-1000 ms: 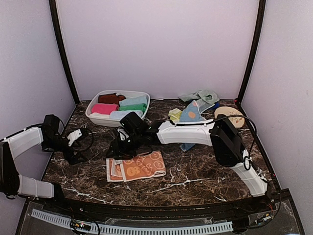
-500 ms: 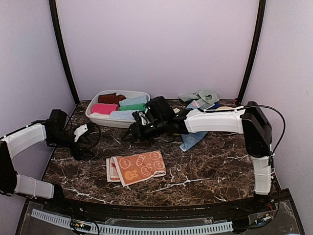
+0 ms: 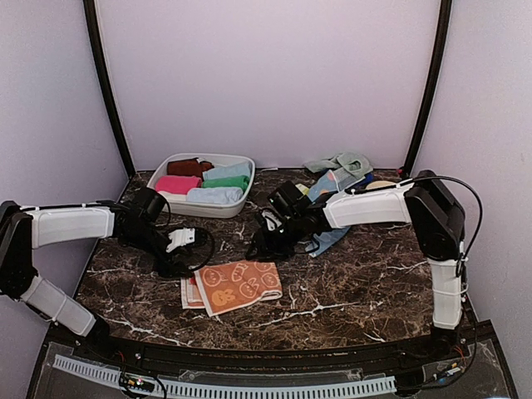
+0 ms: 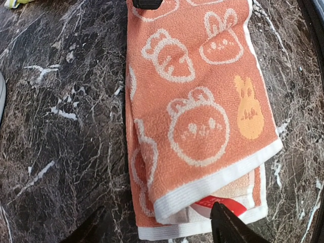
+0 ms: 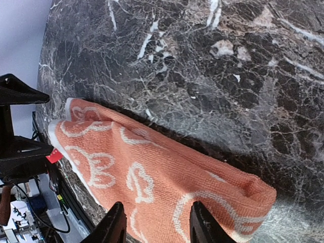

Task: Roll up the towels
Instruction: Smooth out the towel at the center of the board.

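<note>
A peach-orange towel (image 3: 237, 285) with rabbit prints lies folded flat on the marble table near the front. My left gripper (image 3: 186, 254) is open at the towel's left end. In the left wrist view the towel (image 4: 200, 111) fills the middle of the frame, and my open left gripper (image 4: 157, 232) straddles its white-hemmed end. My right gripper (image 3: 263, 243) is open over the towel's far edge. In the right wrist view the open gripper (image 5: 158, 224) hovers over the towel (image 5: 152, 172). A light-blue spotted towel (image 3: 326, 198) lies behind my right arm.
A white oval tub (image 3: 163, 203) at the back left holds several rolled towels. A mint towel (image 3: 341, 161) lies crumpled at the back right, with a yellow-green bit (image 3: 298, 192) and a beige disc (image 3: 380, 185) nearby. Purple walls enclose the table.
My left arm has swung right from the table's left side to the peach towel's left end. My right gripper has moved from near the tub forward to the towel's far edge.
</note>
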Controlling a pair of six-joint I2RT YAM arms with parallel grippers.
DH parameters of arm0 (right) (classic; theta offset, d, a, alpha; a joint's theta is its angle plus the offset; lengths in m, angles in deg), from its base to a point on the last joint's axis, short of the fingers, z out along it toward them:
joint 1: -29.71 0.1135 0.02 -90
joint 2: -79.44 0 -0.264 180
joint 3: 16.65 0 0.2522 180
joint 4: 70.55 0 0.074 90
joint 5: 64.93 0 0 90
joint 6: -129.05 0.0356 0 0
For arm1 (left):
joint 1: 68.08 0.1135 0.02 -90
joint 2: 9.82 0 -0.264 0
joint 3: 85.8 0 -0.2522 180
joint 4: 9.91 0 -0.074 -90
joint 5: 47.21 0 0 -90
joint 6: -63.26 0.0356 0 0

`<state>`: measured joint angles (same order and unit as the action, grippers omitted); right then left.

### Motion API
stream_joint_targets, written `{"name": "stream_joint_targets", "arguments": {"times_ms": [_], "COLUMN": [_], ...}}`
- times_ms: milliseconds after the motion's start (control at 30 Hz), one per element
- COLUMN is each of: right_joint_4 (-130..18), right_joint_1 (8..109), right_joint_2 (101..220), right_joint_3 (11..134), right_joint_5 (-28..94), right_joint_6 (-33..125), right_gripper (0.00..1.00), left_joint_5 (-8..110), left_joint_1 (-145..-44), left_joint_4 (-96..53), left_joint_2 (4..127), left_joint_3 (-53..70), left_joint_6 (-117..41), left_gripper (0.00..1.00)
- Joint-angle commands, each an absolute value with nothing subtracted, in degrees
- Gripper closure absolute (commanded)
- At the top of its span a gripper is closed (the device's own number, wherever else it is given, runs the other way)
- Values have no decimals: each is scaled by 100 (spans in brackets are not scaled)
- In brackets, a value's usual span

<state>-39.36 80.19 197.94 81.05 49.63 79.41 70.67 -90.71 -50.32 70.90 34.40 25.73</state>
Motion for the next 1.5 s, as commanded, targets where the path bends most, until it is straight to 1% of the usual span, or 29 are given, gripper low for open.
{"name": "stream_joint_targets", "arguments": {"times_ms": [0,133,200,267,367,567,733,900,1067,1133,1333,1467], "right_joint_4": [-4040,-4099,-4127,-4153,-4212,-4369,-4474,-4678,-4764,-4840,-4909,-4885], "right_joint_1": [7982,7976,7973,7972,7952,7870,7858,7859,7874,7876,7943,7981], "right_joint_2": [19931,20014,20028,20029,20023,19898,19872,19843,19766,19714,19587,19518], "right_joint_3": [8034,8018,7980,7924,7819,7492,7233,6981,6814,6729,6623,6666], "right_joint_5": [4961,4990,4982,4957,4928,4752,4565,4462,4351,4340,4309,4281], "right_joint_6": [7763,7772,7774,7789,7812,7883,7930,8009,8041,8077,8109,8135], "right_gripper": [59,61,62,62,63,68,74,77,79,80,79,77], "left_joint_5": [6538,6311,6317,6308,6339,6572,6808,7227,7644,7433,6140,5860], "left_joint_1": [-9363,-9488,-9522,-9547,-9547,-9542,-9535,-9173,-8705,-8657,-8577,-8487], "left_joint_4": [-4611,-4407,-4366,-4369,-4428,-5191,-5998,-6429,-6881,-6795,-6011,-6035], "left_joint_2": [7095,7222,7273,7288,7244,7033,7034,7280,7989,8235,8331,7896], "left_joint_3": [3506,3576,3607,3625,3625,3361,3167,2908,2504,2542,2939,2893], "left_joint_6": [2756,2829,2819,2809,2735,2425,2193,1896,1617,1430,1042,1167], "left_gripper": [33,37,42,52,71,96,100,100,99,88,64,59]}}
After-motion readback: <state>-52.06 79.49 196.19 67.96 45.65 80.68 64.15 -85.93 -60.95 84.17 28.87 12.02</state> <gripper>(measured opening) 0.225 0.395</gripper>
